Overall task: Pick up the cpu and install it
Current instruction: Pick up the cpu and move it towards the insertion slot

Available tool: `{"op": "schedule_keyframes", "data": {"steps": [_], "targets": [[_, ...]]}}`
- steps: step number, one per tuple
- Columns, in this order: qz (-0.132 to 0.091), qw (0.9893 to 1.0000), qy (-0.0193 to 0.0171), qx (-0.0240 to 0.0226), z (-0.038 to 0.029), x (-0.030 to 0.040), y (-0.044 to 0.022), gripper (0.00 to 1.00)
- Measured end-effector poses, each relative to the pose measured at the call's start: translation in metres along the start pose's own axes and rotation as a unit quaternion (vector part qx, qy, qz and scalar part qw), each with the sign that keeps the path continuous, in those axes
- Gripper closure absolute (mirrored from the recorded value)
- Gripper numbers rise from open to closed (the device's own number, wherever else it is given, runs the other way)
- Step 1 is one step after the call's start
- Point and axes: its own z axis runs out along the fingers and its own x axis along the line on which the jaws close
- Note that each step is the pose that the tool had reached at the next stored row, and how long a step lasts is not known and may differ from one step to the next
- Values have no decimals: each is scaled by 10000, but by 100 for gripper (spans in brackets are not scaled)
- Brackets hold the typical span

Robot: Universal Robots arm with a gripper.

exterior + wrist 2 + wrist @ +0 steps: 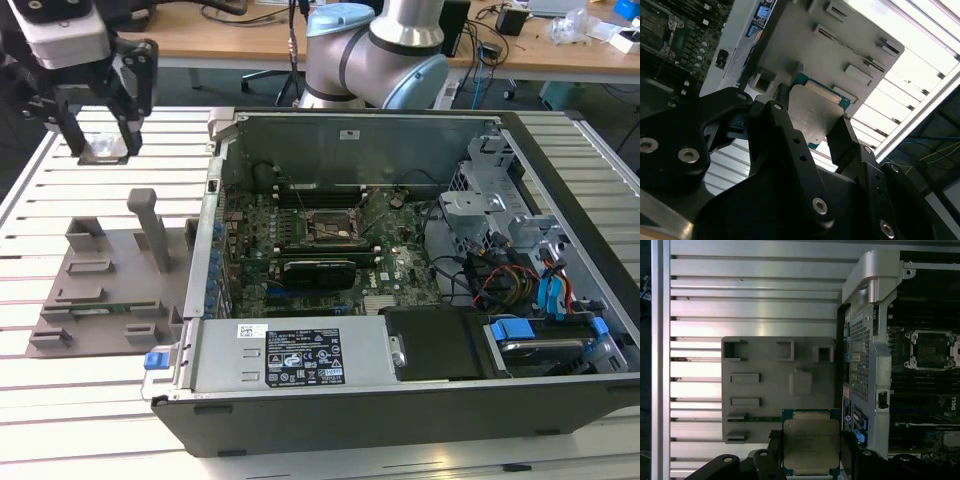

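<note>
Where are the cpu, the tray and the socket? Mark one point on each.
cpu (811, 445): first wrist view, middle of its metal top plate.
tray (769, 390): first wrist view, bare flat part between its blocks.
socket (931, 350): first wrist view, dark middle inside its metal frame.

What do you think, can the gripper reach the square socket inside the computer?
Probably yes: the case lies open, the socket looks bare, and nothing stands over it. The gripper holds the cpu.
</note>
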Motion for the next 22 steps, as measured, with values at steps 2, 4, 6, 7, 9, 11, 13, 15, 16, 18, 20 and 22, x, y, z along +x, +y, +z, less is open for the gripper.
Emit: {"op": "schedule_keyframes", "data": {"steps": [2, 4, 6, 7, 9, 11, 13, 15, 16, 18, 20, 22], "targets": [[-1, 10000, 12, 0, 6, -154, -3, 45], [0, 10000, 26, 0, 10, -287, -4, 45], [-1, 10000, 38, -1, 16, -407, -6, 45], [0, 10000, 47, -1, 19, -471, -7, 45], [-1, 10000, 64, -1, 25, -617, -10, 45], [-1, 10000, 75, -1, 30, -712, -11, 45], [-1, 10000, 85, -1, 33, -802, -12, 45], [-2, 10000, 97, -2, 38, -933, -15, 45], [-1, 9999, 102, -2, 40, -985, -15, 45], [-2, 9999, 112, -2, 43, -1091, -17, 45], [-1, 9999, 122, -2, 47, -1195, -18, 45], [-2, 9999, 133, -2, 51, -1304, -20, 45]]}}
